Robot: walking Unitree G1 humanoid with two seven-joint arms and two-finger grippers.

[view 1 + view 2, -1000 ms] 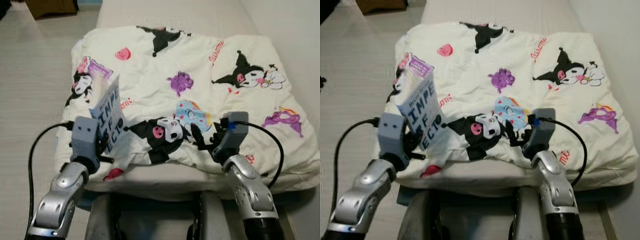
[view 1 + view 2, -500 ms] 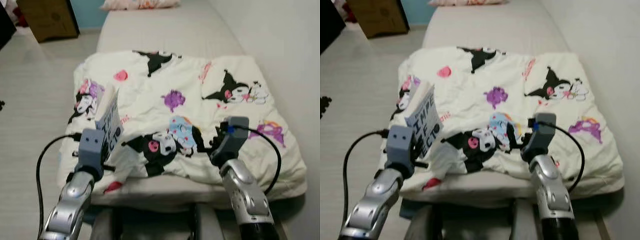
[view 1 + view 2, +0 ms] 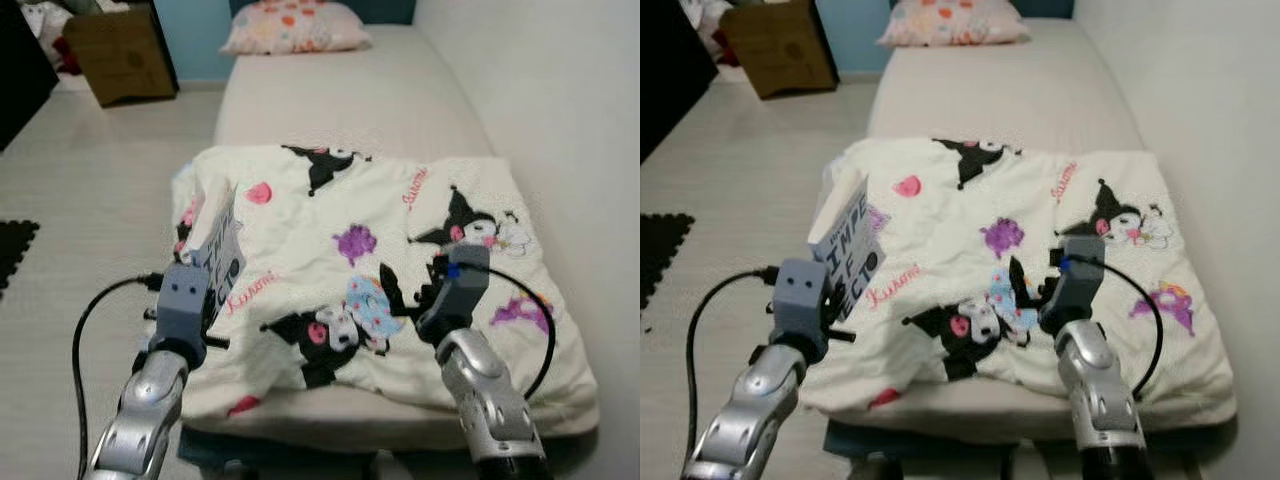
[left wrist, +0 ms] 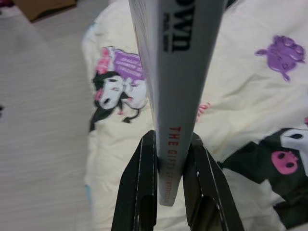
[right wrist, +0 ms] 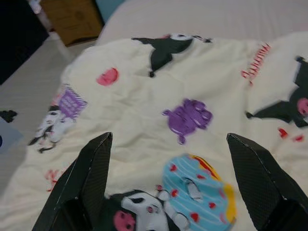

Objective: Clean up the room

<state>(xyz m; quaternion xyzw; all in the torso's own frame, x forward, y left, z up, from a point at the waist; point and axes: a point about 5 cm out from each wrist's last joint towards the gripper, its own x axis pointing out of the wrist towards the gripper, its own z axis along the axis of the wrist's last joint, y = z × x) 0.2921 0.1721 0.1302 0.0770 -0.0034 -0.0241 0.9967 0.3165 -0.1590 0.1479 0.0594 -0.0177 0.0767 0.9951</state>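
Soft even daylight, slight blur

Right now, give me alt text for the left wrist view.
The left end effector grips a grey book by its spine end, held upright above a cream cartoon-print blanket, with pale floor beside the bed.

Cream, cartoon prints and pale greys

The blanket (image 3: 380,270) is cream with black, pink and purple cartoon figures and red script. The book (image 4: 175,72) has a grey spine with dark and red lettering. The pillow (image 3: 295,27) is pink with orange spots; the box (image 3: 125,55) is brown.
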